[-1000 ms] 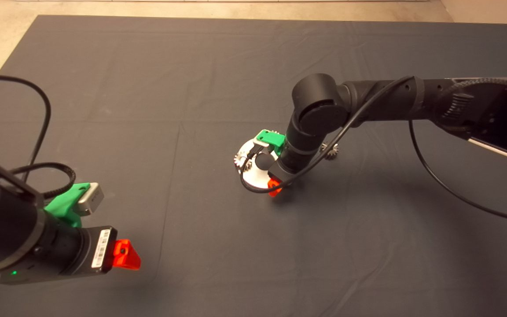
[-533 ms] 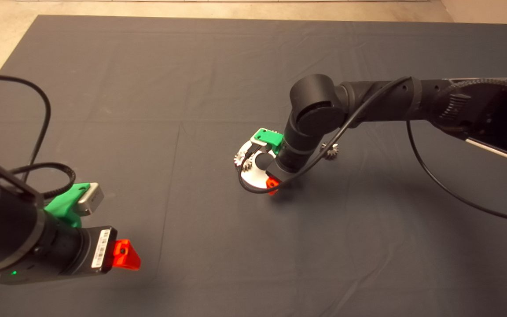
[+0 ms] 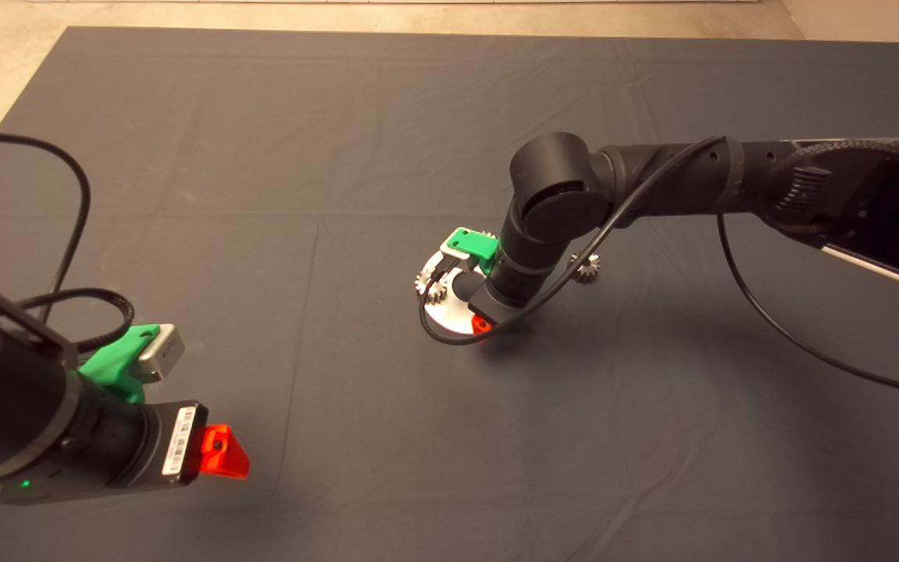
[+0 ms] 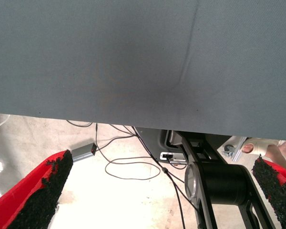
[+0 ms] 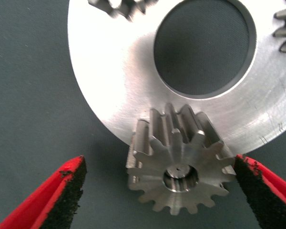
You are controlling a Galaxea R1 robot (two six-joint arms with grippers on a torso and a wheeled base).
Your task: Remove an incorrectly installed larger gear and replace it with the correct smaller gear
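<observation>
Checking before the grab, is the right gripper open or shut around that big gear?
Open: the right gripper has its fingers spread either side of the larger gear.

From overhead, the right arm (image 3: 543, 226) covers most of the plate (image 3: 449, 316) and whatever gear sits under the right claw (image 3: 482, 325). In the right wrist view, the plate's far edge and two more gears (image 5: 124, 7) are cut off. The gear (image 3: 588, 269) right of the arm lies on the mat.
</observation>
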